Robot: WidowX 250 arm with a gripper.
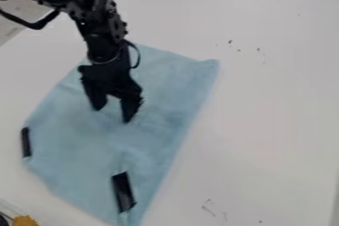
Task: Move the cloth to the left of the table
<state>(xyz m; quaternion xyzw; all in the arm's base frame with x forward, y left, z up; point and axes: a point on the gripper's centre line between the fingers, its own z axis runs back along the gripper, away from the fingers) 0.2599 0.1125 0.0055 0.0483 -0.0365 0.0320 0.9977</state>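
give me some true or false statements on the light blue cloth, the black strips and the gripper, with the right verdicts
1. The light blue fabric cloth lies on the smooth white table. True.
2. The black two-finger gripper is closed on a corner of the cloth. False: the gripper's fingers are apart, away from the cloth's corners.
3. A flat black strip shows near the cloth's lowest corner in the picture. True.
4. The cloth is rolled into a tight bundle. False: it is spread out.
5. Another narrow black strip shows at the cloth's left edge in the picture. True.
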